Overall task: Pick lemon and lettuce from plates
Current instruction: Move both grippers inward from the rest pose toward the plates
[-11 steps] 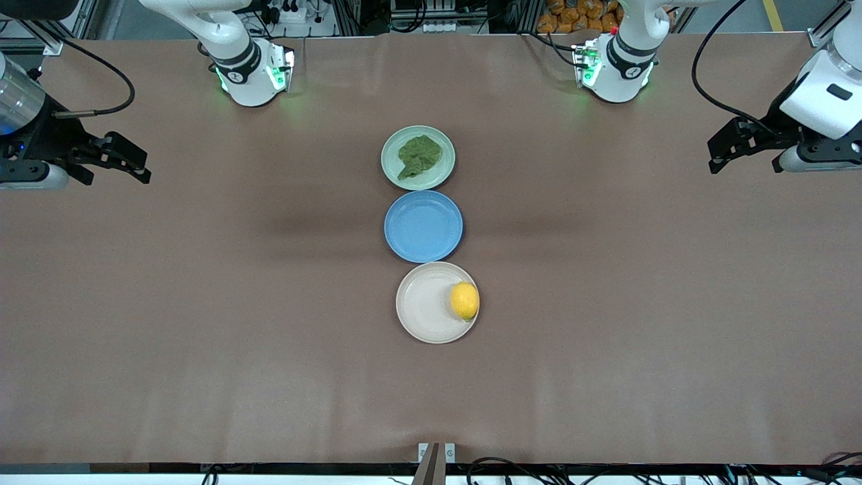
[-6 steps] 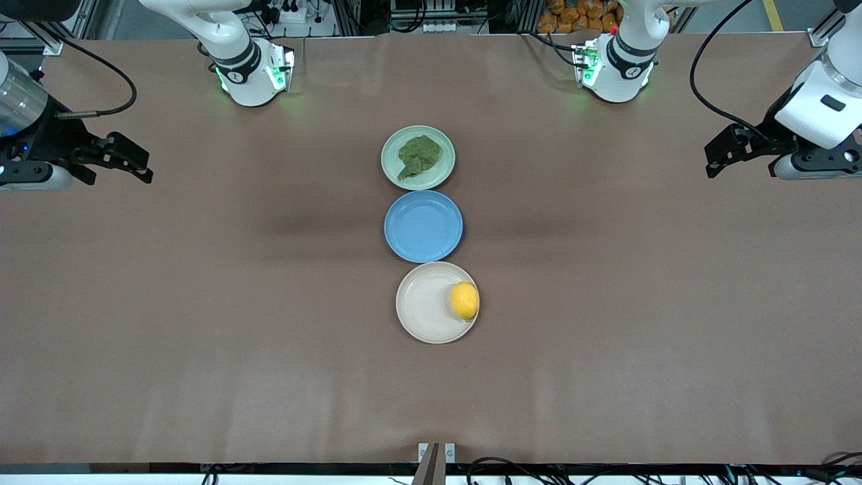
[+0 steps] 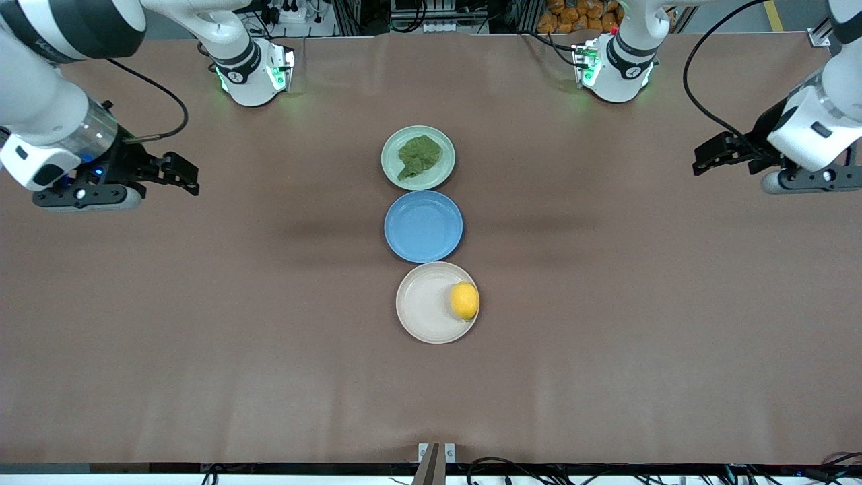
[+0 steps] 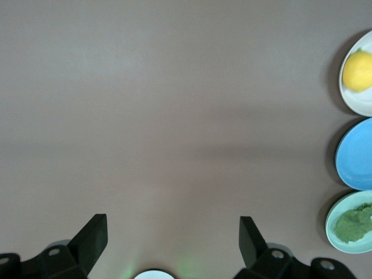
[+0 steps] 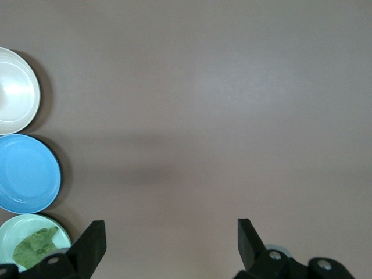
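Observation:
The yellow lemon [image 3: 465, 300] lies on the beige-white plate [image 3: 419, 306], at the edge toward the left arm's end. The dark green lettuce [image 3: 419, 156] rests on the pale green plate [image 3: 390, 168], the one farthest from the front camera. My left gripper [image 3: 704, 159] hangs open over bare table at its own end, well apart from the plates. My right gripper [image 3: 188, 176] hangs open over bare table at the opposite end. The left wrist view shows the lemon [image 4: 357, 71] and lettuce [image 4: 354, 224]. In the right wrist view the lettuce [image 5: 35, 247] shows; the lemon does not.
An empty blue plate [image 3: 423, 225] sits between the two plates, all three in a line down the table's middle. The brown table [image 3: 606, 323] spreads wide around them. The arm bases [image 3: 613, 67] stand along the edge farthest from the front camera.
Both grippers have moved in toward the plates from the table's ends, the right one farther. Both stayed open. The plates, lemon and lettuce have not moved.

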You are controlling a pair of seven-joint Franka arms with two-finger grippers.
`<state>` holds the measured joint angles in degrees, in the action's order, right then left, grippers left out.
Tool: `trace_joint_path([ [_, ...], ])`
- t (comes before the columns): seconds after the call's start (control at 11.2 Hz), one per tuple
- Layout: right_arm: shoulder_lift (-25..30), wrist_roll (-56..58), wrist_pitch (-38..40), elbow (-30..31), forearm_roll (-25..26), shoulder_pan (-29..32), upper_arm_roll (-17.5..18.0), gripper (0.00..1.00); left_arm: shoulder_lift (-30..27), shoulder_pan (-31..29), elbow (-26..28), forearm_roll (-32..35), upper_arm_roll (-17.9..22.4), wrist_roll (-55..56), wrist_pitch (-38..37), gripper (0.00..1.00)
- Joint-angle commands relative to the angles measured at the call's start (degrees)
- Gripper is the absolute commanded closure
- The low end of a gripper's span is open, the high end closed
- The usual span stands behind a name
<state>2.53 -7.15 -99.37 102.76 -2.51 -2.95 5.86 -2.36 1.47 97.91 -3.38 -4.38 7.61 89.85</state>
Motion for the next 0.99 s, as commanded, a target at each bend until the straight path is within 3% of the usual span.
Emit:
trace_joint_path([
  [0.0,0.55,-4.27,-3.98,3.76,-0.75,-0.13,2.39,0.0,0.08,0.02,3.86,-2.07,-0.63,-1.11,-0.03,0.0],
  [0.54,0.81,-7.61,-4.69,5.61,-0.75,-0.13,6.43,0.0,0.25,-0.15,6.5,-1.46,-2.21,-1.37,0.77,0.0],
  [0.9,-0.15,-18.74,-10.3,11.57,-0.83,-0.56,14.59,0.0,0.25,-0.42,6.33,-1.45,-2.3,-1.37,0.94,0.0],
])
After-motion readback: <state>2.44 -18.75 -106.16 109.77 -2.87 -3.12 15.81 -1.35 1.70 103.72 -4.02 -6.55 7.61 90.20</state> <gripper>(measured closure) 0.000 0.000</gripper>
